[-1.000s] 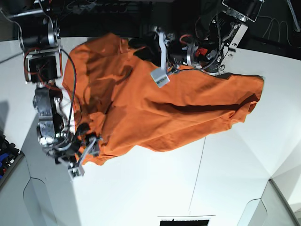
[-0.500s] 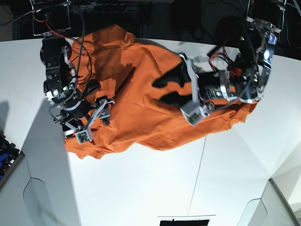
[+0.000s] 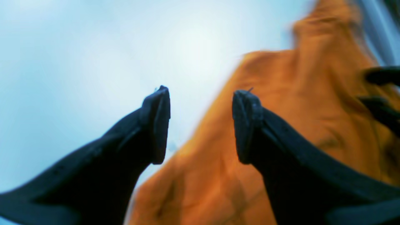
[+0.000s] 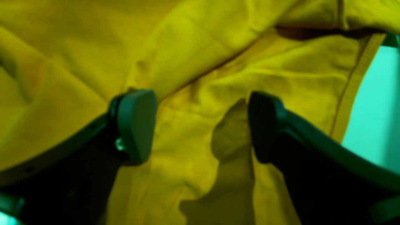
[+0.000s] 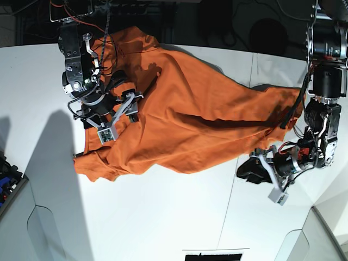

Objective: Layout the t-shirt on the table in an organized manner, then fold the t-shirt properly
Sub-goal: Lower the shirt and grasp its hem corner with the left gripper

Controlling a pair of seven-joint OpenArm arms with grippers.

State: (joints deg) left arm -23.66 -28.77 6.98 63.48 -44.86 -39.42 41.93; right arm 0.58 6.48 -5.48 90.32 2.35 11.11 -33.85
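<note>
While rumpled, t-shirt [image 5: 185, 122] covers table [image 5: 163, 217].

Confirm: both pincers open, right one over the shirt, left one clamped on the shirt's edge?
Not quite. The left pincer is open and holds nothing; the left wrist view shows a clear gap, with the t-shirt and table beyond. The right pincer is open over the shirt.

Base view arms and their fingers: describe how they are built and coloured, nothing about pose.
Both arms are black and bare-metal blocks with exposed wiring. The right arm carries looping black cables and thin red wires near its top; its right gripper has black tips. The left arm is dark with a black cable alongside; the left gripper has matte black, curved, tapering fingers.
</note>
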